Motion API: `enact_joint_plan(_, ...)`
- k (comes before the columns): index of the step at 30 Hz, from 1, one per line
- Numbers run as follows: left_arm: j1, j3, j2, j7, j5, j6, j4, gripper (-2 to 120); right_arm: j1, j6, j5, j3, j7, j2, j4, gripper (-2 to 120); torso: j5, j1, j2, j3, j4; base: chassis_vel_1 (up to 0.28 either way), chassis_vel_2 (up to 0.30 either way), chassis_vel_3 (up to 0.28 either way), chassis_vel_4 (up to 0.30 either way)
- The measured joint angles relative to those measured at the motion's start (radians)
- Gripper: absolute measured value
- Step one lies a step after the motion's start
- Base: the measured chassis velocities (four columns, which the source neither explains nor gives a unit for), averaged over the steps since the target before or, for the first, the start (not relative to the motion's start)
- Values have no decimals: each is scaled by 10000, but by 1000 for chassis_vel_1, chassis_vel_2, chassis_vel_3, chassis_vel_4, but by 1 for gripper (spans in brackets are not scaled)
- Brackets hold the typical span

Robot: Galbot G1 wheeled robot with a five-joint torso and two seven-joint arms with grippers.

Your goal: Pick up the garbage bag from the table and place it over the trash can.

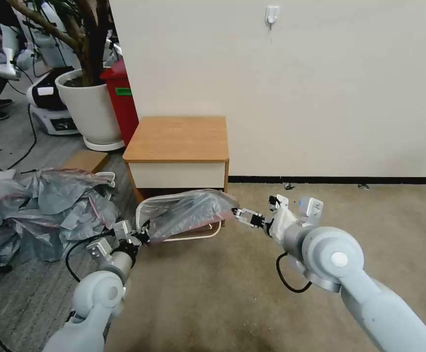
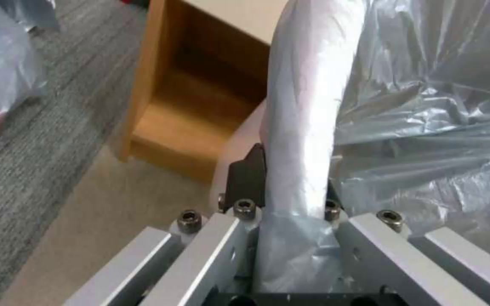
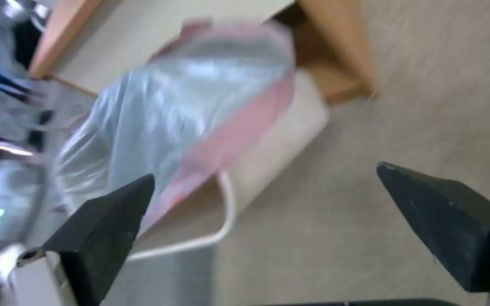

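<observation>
Two grippers flank the bin, one at each end of the bag. Nearest: left gripper (image 1: pixel 142 236) sits at the left end of the trash can (image 1: pixel 200 234), fingers clamped on a bunched fold of the garbage bag (image 1: pixel 188 211); the left wrist view shows the film pulled taut out of the closed fingers (image 2: pixel 246 178). Right gripper (image 1: pixel 235 212) hangs just off the bag's right end, fingers spread wide with nothing between them; in the right wrist view the pink rim band (image 3: pixel 228 148) lies ahead, toward one fingertip, apart from both. Bag's long axis runs left-right across the bin mouth, draped over the top, not down around the rim; white rim bare along the near edge. Judgement: right arm is the free one and nearer the loose end, so the next grab is forward-left onto that pink band. Behind: the table (image 1: pixel 178 138), top bare, against the wall.
</observation>
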Motion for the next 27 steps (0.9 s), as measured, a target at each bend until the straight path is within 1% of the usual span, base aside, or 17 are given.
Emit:
enact_joint_plan(2, -5, -24, -41, -16, -69, -1, -66, 4, -184, 51, 269, 99, 86, 487, 71, 99, 0, 0, 0, 0, -1, 0, 0, 0, 0)
enact_joint_plan(3, -5, -24, -41, -16, -69, -1, -66, 4, -184, 51, 269, 99, 86, 487, 71, 99, 0, 0, 0, 0, -1, 0, 0, 0, 0)
enact_joint_plan(4, -2, -41, -78, -32, -81, -2, -105, 4, -255, 64, 514, 201, 232, 895, 128, 99, 1, 1, 0, 0, 0, 0, 0, 0, 0)
enact_joint_plan(7, 39, -64, -184, -51, -88, -1, -172, 4, -314, 107, 969, 401, 569, 1722, 183, 98, 0, 1, 0, 0, 1, 0, 0, 0, 0)
enact_joint_plan(8, 39, -64, -184, -51, -88, -1, -172, 4, -314, 107, 969, 401, 569, 1722, 183, 98, 0, 1, 0, 0, 1, 0, 0, 0, 0)
enact_joint_plan(11, 79, -77, -304, -58, -76, -2, -209, 4, -345, 190, 1032, 397, 699, 2146, 162, 96, -1, 1, 0, 0, 1, 0, 0, 0, 0)
enact_joint_plan(16, 108, -76, -455, -61, -18, -1, -218, 4, -287, 257, 996, 329, 719, 2446, 29, 95, 0, 1, 1, 0, 1, 0, 0, 0, 0)
enact_joint_plan(27, 186, 13, -664, -67, 61, 9, -241, 4, -64, 334, 828, 243, 640, 2741, -399, 94, 1, 0, 0, 0, 0, 0, 0, 0, 0)
